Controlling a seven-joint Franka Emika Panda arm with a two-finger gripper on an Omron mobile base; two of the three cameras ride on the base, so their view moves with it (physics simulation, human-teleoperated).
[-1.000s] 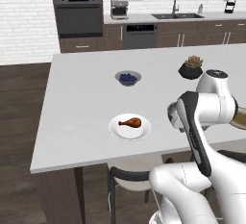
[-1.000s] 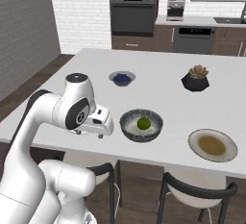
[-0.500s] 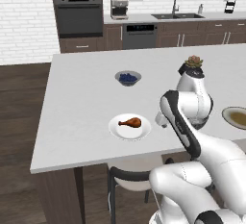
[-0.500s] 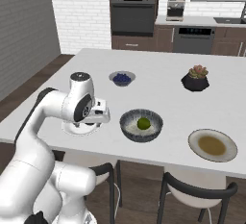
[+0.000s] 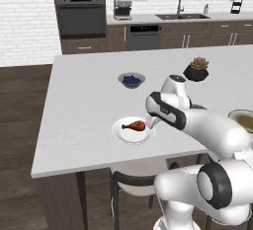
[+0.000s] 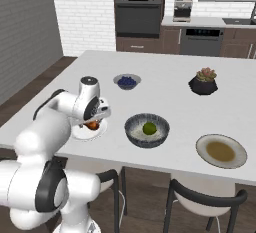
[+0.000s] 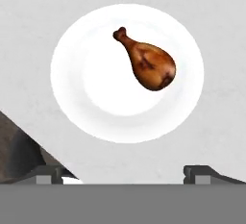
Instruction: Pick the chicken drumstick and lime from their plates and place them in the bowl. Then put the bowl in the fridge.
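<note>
Your jaws [image 7: 123, 172] stand fully open and hold nothing, hanging just above the white plate [image 5: 121, 134] near the tabletop's [image 5: 84, 105] front edge. The chicken drumstick [image 7: 148, 62] lies on that plate, off its centre. In the hand view it sits ahead of the jaws and a little to one side, with its long axis running diagonally, the thin bone end pointing away and the meaty end nearer you. You will probably need to shift over the meaty part and turn the wrist so the jaws close across that axis. The lime [image 6: 149, 127] already lies in the bowl [image 6: 134, 133], just beside the white plate.
</note>
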